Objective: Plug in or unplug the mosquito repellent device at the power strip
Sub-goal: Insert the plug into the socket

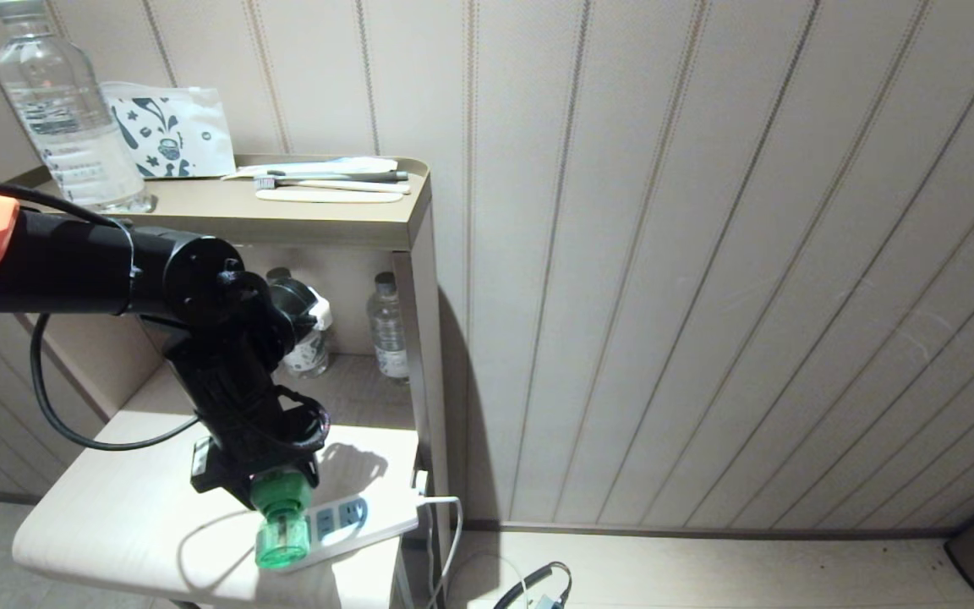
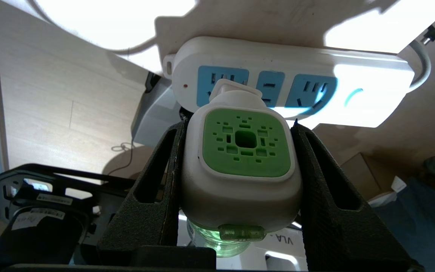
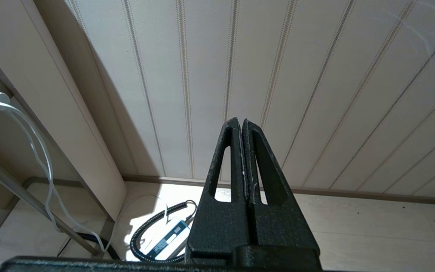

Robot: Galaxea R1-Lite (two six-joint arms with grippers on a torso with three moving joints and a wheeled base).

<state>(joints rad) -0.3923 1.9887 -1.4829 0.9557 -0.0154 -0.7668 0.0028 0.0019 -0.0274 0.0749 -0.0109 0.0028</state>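
- Left pincer point(image 2: 240, 151) grasps the mosquito repellent device point(image 2: 242, 166) by its white head, one finger on each side.
- Device plug stands just beside the power strip point(image 2: 353, 71), at its end socket; whether the prongs are seated I cannot tell.
- Strip lies on the pale table point(image 1: 123, 516).
- Right pincer point(image 3: 242, 130) is clenched on nothing, facing the panelled wall point(image 3: 315, 75).

Layout on the low shelf
The flat white multi-socket power strip point(image 1: 343, 520) lies on the pale low wooden shelf point(image 1: 115, 516); the small bottle-bodied mosquito repellent device point(image 1: 281, 529) sits at its left end.
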